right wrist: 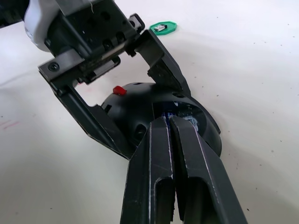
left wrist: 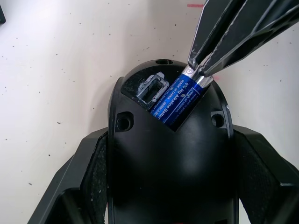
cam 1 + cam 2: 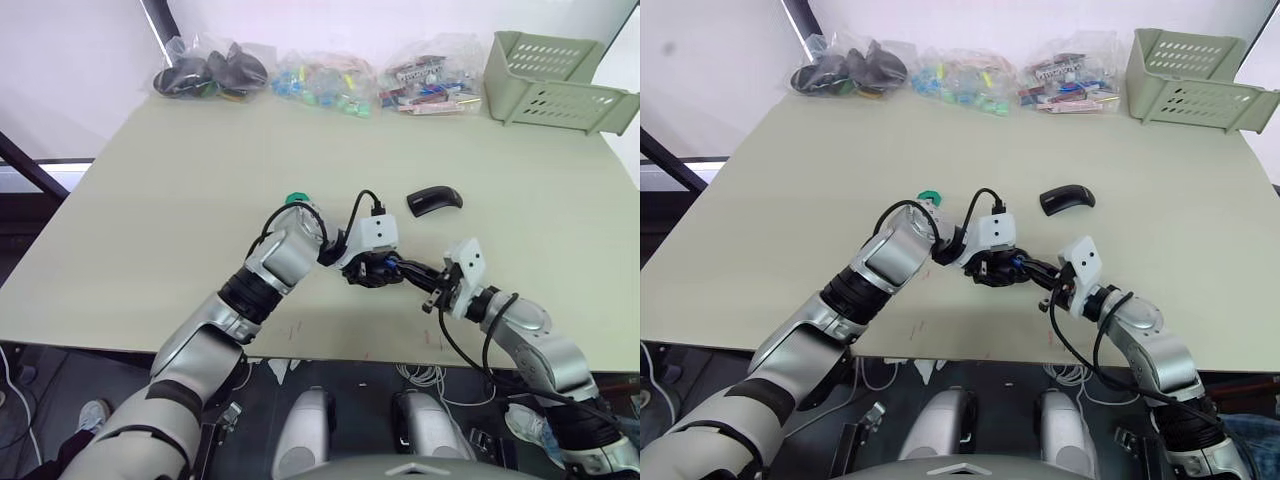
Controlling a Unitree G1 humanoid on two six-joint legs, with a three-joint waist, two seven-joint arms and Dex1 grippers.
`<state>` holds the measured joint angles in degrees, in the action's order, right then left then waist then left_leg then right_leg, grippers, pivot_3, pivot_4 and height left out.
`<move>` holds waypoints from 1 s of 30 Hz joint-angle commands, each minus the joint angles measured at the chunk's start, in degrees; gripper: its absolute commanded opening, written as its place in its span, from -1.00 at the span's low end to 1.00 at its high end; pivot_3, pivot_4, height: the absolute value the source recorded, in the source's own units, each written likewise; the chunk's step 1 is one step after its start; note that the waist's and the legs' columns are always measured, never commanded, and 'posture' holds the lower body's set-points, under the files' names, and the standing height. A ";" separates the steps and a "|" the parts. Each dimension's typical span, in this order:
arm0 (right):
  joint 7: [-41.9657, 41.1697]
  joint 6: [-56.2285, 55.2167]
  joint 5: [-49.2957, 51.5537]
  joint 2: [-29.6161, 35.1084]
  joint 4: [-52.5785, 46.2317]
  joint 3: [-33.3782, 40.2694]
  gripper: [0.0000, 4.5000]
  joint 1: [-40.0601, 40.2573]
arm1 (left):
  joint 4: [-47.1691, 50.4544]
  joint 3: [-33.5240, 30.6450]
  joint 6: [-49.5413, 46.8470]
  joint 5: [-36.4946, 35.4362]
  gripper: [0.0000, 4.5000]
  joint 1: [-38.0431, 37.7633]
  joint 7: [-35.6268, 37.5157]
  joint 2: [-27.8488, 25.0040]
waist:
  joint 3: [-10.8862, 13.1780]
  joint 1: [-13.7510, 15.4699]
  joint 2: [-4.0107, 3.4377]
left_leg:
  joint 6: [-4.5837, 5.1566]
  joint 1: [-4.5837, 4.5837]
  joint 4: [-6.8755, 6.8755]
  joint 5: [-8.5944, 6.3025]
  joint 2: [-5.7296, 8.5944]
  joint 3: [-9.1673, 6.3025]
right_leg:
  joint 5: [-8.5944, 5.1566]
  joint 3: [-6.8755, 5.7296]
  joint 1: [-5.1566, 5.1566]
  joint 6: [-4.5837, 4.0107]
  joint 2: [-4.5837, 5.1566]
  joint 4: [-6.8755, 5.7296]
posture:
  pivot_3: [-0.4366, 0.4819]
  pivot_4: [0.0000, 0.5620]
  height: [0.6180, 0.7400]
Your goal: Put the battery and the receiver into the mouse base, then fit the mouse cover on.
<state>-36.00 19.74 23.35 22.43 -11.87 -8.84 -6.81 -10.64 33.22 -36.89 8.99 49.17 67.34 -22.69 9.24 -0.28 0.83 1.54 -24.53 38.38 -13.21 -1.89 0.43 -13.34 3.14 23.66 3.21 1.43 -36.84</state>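
Two grippers are meeting over the black oval mouse base [image 3: 368, 272] near the middle of the pale table [image 3: 150, 200], a little toward its front edge, in the head views. The left gripper [image 3: 366, 268] is clamping the base from the robot's left while the right gripper [image 3: 392, 264] is reaching in from the right. The glossy black curved mouse cover [image 3: 434, 200] is lying apart, further toward the far edge, and a small green disc [image 3: 295, 199] is sitting behind the left arm. Clear bags of parts [image 3: 320, 78] and a pale green plastic basket [image 3: 555, 80] are lining the far edge.

In the left wrist view, the left fingers [image 2: 88, 172] are pressing both flanks of the base. The small blue cylindrical battery [image 2: 180, 100] is lying slantwise in its open bay, long axis running diagonally, its silver end raised toward the right gripper's tips, which are closed against that end. White print on it is reading "0% Hg Alkaline Battery"; the finer lines are too small to make out. The grey slot [image 2: 152, 88] beside it is looking vacant.

In the right wrist view, the right fingers [image 1: 159, 158] are closing nearly together along the battery's axis, so seating it probably calls for a push down and forward. The base's red wheel [image 1: 119, 89] is facing away. On the green disc sits a tiny dark plug, likely the receiver [image 1: 160, 28], nearer the left arm.
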 commanded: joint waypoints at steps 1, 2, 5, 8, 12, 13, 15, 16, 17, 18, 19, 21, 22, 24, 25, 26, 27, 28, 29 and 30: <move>-1.08 -2.55 -1.78 -1.09 1.40 -0.58 -0.96 -0.72 | -2.81 3.26 -0.72 2.27 0.34 -1.90 -0.51 -0.57 | -0.01 -0.17 0.00 | 0.00 0.03 0.00 0.00 0.00 0.00 | 0.00 0.00 -0.02 0.00 0.00 -0.01 | -0.05 -0.47 1.00; -1.28 -3.13 -2.48 -1.29 2.19 -0.90 -0.96 -0.71 | -2.78 3.28 -0.75 2.25 0.34 -1.92 -0.51 -0.56 | -0.01 -0.24 0.00 | 0.00 0.07 0.00 0.00 0.00 0.02 | 0.00 0.02 -0.04 0.00 0.00 -0.02 | -0.05 -0.47 1.00; -1.79 -4.34 -3.84 -2.15 3.91 -1.42 -0.96 -0.56 | -2.73 3.37 -0.85 2.23 0.34 -1.94 -0.54 -0.47 | -0.02 -0.36 0.00 | 0.00 0.16 0.00 0.00 0.00 0.05 | 0.00 0.06 -0.10 0.00 -0.01 -0.06 | -0.05 -0.47 1.00; -1.54 -4.85 -4.80 -3.84 6.69 -1.91 -0.96 -0.56 | -2.86 3.41 -0.83 2.19 0.34 -1.86 -0.58 -0.34 | -0.03 -0.46 0.01 | 0.00 0.33 -0.02 0.00 -0.02 0.11 | 0.00 0.11 -0.21 0.00 -0.02 -0.08 | -0.05 -0.47 1.00; -2.14 -6.51 -7.11 -5.20 10.68 -3.52 -0.96 -0.60 | -3.19 3.37 -0.80 2.15 0.34 -1.71 -0.71 -0.06 | -0.16 -0.61 0.10 | -0.01 0.80 -0.05 -0.01 -0.13 0.28 | 0.00 0.25 -0.52 0.00 -0.07 -0.10 | -0.05 -0.47 1.00; -2.30 -6.89 -7.48 -5.49 11.42 -3.76 -0.96 -0.62 | -3.28 3.36 -0.79 2.15 0.34 -1.68 -0.73 0.00 | -0.29 -0.65 0.11 | -0.01 0.81 -0.05 -0.01 -0.18 0.31 | 0.01 0.28 -0.52 -0.01 -0.10 -0.10 | -0.05 -0.47 1.00; -2.59 -7.56 -8.34 -5.98 13.10 -4.38 -0.96 -0.73 | -3.51 3.37 -0.71 2.25 0.34 -1.60 -0.79 0.15 | -0.61 -0.72 0.19 | -0.01 0.87 -0.05 -0.01 -0.22 0.36 | 0.01 0.35 -0.52 -0.02 -0.13 -0.11 | -0.05 -0.47 1.00; -2.63 -7.88 -8.83 -6.39 14.19 -4.77 -0.96 -0.82 | -3.58 3.34 -0.76 2.27 0.34 -1.59 -0.79 0.18 | -0.71 -0.74 0.22 | -0.01 0.88 -0.05 -0.01 -0.25 0.38 | 0.02 0.40 -0.52 -0.03 -0.18 -0.12 | -0.05 -0.47 1.00; -2.65 -7.93 -9.29 -6.76 15.21 -5.08 -0.96 -0.90 | -3.64 3.30 -0.77 2.27 0.34 -1.61 -0.78 0.17 | -0.79 -0.76 0.24 | -0.01 0.91 -0.05 -0.01 -0.27 0.40 | 0.03 0.44 -0.52 -0.05 -0.21 -0.13 | -0.05 -0.47 1.00; -2.75 -8.01 -9.73 -6.99 15.96 -5.30 -0.96 -0.98 | -3.67 3.25 -0.76 2.27 0.34 -1.67 -0.77 0.11 | -0.86 -0.78 0.25 | -0.01 0.93 -0.05 -0.01 -0.30 0.42 | 0.04 0.48 -0.52 -0.06 -0.25 -0.14 | -0.05 -0.47 1.00; -2.88 -8.19 -10.21 -7.06 16.68 -5.40 -0.96 -1.08 | -3.72 3.22 -0.72 2.29 0.34 -1.73 -0.78 0.06 | -0.92 -0.83 0.26 | -0.01 0.96 -0.05 -0.01 -0.32 0.44 | 0.05 0.53 -0.52 -0.08 -0.28 -0.15 | -0.05 -0.47 1.00; -3.19 -7.52 -10.51 -6.99 17.49 -5.23 -0.96 -1.22 | -3.82 3.22 -0.64 2.31 0.34 -1.81 -0.81 0.03 | -0.96 -0.91 0.27 | -0.02 1.10 -0.05 -0.01 -0.35 0.50 | 0.06 0.62 -0.54 -0.09 -0.31 -0.19 | -0.05 -0.47 1.00; -3.27 -7.22 -10.68 -6.84 18.03 -5.06 -0.96 -1.38 | -3.88 3.19 -0.67 2.32 0.34 -1.82 -0.84 0.10 | -0.97 -0.93 0.28 | -0.02 1.17 -0.06 -0.02 -0.36 0.50 | 0.06 0.66 -0.57 -0.10 -0.31 -0.21 | -0.05 -0.47 1.00; -3.45 -6.40 -10.57 -6.71 19.16 -4.56 -0.96 -1.81 | -3.93 3.12 -0.72 2.30 0.34 -1.88 -0.88 0.23 | -1.01 -0.95 0.31 | -0.03 1.28 -0.11 -0.02 -0.37 0.48 | 0.06 0.76 -0.61 -0.10 -0.30 -0.23 | -0.05 -0.47 1.00; -3.60 -5.56 -10.57 -6.60 19.86 -4.51 -0.96 -2.11 | -4.05 3.10 -0.62 2.33 0.34 -1.89 -0.94 0.30 | -1.02 -0.99 0.33 | -0.03 1.32 -0.13 -0.02 -0.37 0.48 | 0.06 0.80 -0.63 -0.10 -0.30 -0.23 | -0.05 -0.47 1.00; -3.82 -6.04 -11.09 -6.53 21.09 -4.65 -0.96 -2.54 | -4.19 3.06 -0.57 2.31 0.34 -1.86 -1.01 0.42 | -1.02 -1.01 0.33 | -0.03 1.46 -0.21 -0.03 -0.38 0.49 | 0.05 0.91 -0.69 -0.10 -0.29 -0.23 | -0.05 -0.47 1.00; -3.81 -6.08 -10.84 -6.89 22.09 -4.29 -0.96 -2.89 | -4.44 3.04 -0.41 2.32 0.34 -1.79 -1.07 0.55 | -1.04 -1.27 0.35 | -0.04 1.50 -0.23 -0.03 -0.38 0.51 | 0.05 0.93 -0.71 -0.10 -0.29 -0.23 | -0.05 -0.47 1.00; -3.83 -6.14 -10.65 -7.20 22.77 -3.98 -0.96 -3.15 | -4.61 3.01 -0.30 2.35 0.34 -1.75 -1.11 0.64 | -1.10 -1.45 0.41 | -0.04 1.66 -0.27 -0.03 -0.41 0.55 | 0.05 1.00 -0.83 -0.10 -0.26 -0.22 | -0.05 -0.47 1.00; -4.21 -7.31 -10.56 -7.19 22.60 -3.60 -0.96 -3.32 | -4.85 3.00 -0.10 2.44 0.34 -1.73 -1.20 0.74 | -1.21 -1.59 0.43 | -0.05 1.73 -0.29 -0.04 -0.47 0.54 | 0.05 1.00 -0.86 -0.10 -0.24 -0.22 | -0.05 -0.47 1.00; -4.95 -8.10 -9.73 -6.86 20.88 -2.76 -0.96 -3.41 | -5.06 2.94 0.02 2.47 0.34 -1.67 -1.27 0.87 | -1.29 -1.62 0.41 | -0.05 1.75 -0.29 -0.04 -0.50 0.54 | 0.05 1.00 -0.87 -0.10 -0.21 -0.22 | -0.05 -0.47 1.00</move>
<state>-40.67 9.89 14.92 15.15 5.62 -10.66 -11.84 -14.20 33.46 -37.02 9.98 49.04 66.95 -22.67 7.95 -1.90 1.24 1.45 -22.78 38.08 -13.27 -2.38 0.95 -13.29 4.14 22.78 3.11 1.27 -37.06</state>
